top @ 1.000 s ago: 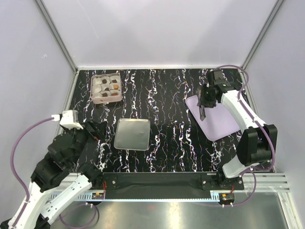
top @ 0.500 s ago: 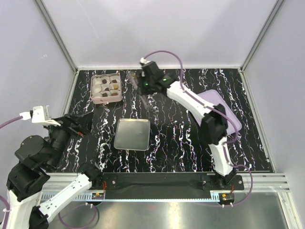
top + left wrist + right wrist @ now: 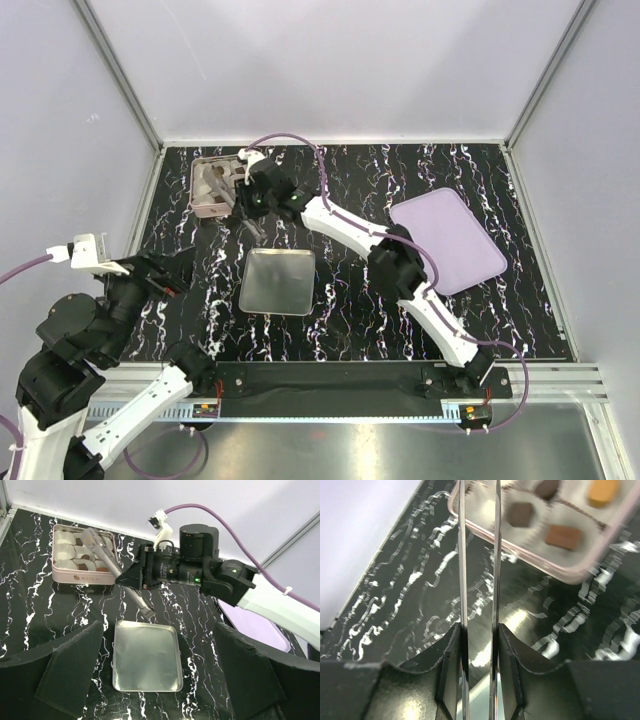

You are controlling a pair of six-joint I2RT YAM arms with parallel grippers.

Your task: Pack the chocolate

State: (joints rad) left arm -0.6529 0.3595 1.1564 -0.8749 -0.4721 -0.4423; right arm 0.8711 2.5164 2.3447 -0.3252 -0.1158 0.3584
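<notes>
The chocolate [image 3: 521,514] is small square lumps, mostly dark brown and one tan-gold, each sitting in white paper cups [image 3: 64,540]. They lie inside a shallow pink box [image 3: 82,578] at the far left corner of a black, white-veined table [image 3: 340,320]. The box sits close to the table's left and far edges. An empty metal tray [image 3: 277,281] lies nearer the arms, with bare tabletop between it and the box. A purple tray [image 3: 450,240] lies well apart on the right.

The right arm stretches diagonally across the table. The right gripper [image 3: 479,650] is clamped on thin metal tongs [image 3: 462,555], whose two blades stay slightly apart, their tips over the box. Whether the tips touch a chocolate cannot be told.

The left gripper [image 3: 157,630] hangs at the near left, jaws spread wide, holding nothing.
</notes>
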